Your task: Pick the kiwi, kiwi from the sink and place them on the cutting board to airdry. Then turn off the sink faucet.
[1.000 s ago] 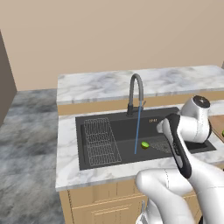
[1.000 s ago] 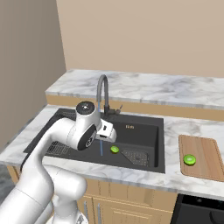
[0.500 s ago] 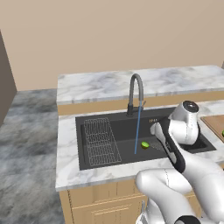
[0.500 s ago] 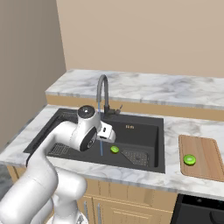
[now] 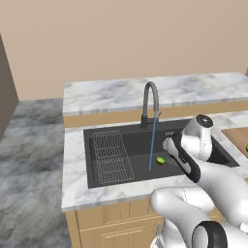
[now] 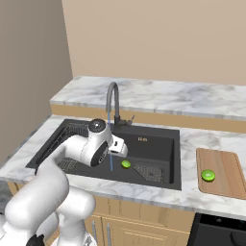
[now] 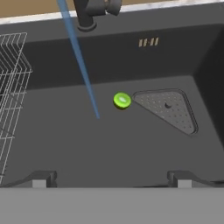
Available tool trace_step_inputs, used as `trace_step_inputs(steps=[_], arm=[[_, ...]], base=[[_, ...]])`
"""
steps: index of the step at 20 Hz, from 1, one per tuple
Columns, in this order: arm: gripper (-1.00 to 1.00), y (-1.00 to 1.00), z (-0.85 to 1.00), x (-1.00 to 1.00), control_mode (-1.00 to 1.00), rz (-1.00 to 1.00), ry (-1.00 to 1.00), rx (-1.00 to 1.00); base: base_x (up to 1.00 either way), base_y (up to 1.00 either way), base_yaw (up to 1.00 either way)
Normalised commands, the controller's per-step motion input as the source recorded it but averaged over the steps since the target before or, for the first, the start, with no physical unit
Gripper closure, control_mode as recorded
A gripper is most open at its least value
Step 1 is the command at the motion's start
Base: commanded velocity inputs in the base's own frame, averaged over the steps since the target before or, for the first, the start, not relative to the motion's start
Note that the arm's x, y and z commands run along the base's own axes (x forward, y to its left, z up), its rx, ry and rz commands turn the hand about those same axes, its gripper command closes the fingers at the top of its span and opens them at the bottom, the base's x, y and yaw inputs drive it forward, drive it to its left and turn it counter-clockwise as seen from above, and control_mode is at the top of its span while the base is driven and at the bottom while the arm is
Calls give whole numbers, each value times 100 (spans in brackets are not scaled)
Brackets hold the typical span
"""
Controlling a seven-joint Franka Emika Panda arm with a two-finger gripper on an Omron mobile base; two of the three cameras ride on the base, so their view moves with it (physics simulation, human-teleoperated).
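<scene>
One kiwi [image 7: 122, 100] lies on the floor of the dark sink [image 7: 131, 57], just left of the drain grate [image 7: 168, 109]; it is also seen as kiwi [image 5: 161, 160] and kiwi [image 6: 126, 164]. My gripper [image 7: 112, 179] hovers open over the basin, short of the fruit, with nothing between its fingertips [image 7: 41, 179]. The other kiwi [image 6: 208, 175] rests on the wooden cutting board [image 6: 226, 163] to the right of the sink. Water [image 7: 81, 61] streams from the gooseneck faucet [image 6: 113, 103] and lands left of the sink kiwi.
A wire rack [image 7: 11, 87] fills the left part of the basin. Marble counter [image 5: 72, 169] surrounds the sink, with a raised back ledge [image 6: 168, 96] behind the faucet. My own arm [image 5: 213, 179] reaches over the sink's right front.
The hand has swung a little further over the basin and lower toward the sink kiwi. Both kiwis lie where they were, and the water keeps running.
</scene>
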Motion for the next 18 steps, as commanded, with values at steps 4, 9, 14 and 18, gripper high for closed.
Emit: trace_step_inputs(steps=[4, 9, 14, 18], arm=[[-100, 0, -22, 21, -100, 0, 0, 0], [-100, 0, -21, 15, -100, 0, 0, 0], [-100, 0, -19, 18, -100, 0, 0, 0], [-100, 0, -14, 20, -100, 0, 0, 0]], base=[[0, 0, 0], [0, 0, 0], [0, 0, 0], [0, 0, 0]])
